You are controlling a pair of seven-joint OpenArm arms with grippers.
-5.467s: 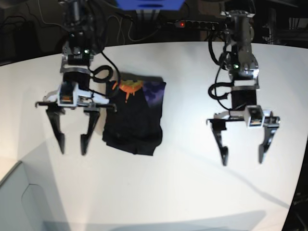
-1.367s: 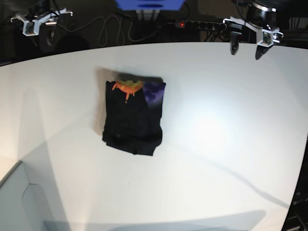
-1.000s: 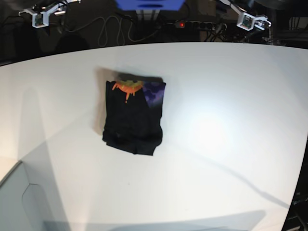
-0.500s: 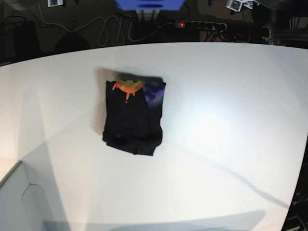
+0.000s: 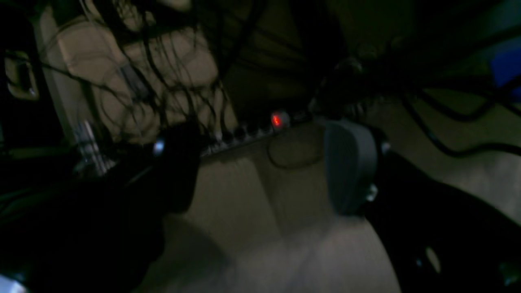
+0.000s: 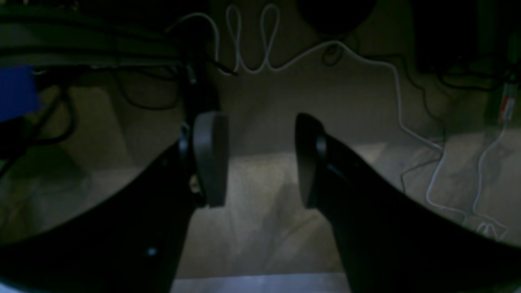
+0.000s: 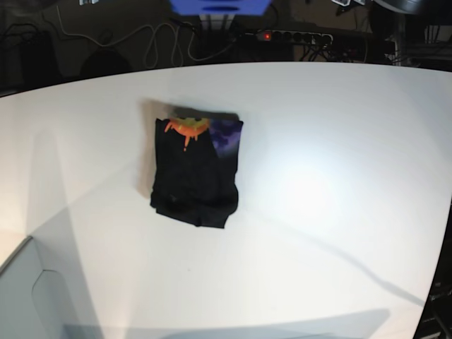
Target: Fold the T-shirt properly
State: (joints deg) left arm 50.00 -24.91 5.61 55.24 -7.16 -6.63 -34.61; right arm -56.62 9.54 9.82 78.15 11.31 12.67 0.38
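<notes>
Lying folded into a compact rectangle left of centre on the white table [image 7: 339,183], the T-shirt [image 7: 195,176] shows orange and purple print along its far edge. Left gripper [image 5: 260,171] and right gripper [image 6: 256,158] stand spread, empty, well clear. Judged soft, light, limp; best pinched at a folded edge.

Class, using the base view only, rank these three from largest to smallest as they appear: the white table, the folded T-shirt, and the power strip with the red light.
1. The table, by far the largest.
2. The T-shirt.
3. The power strip, smallest; it lies farther back, so nearness to the camera may exaggerate this.
</notes>
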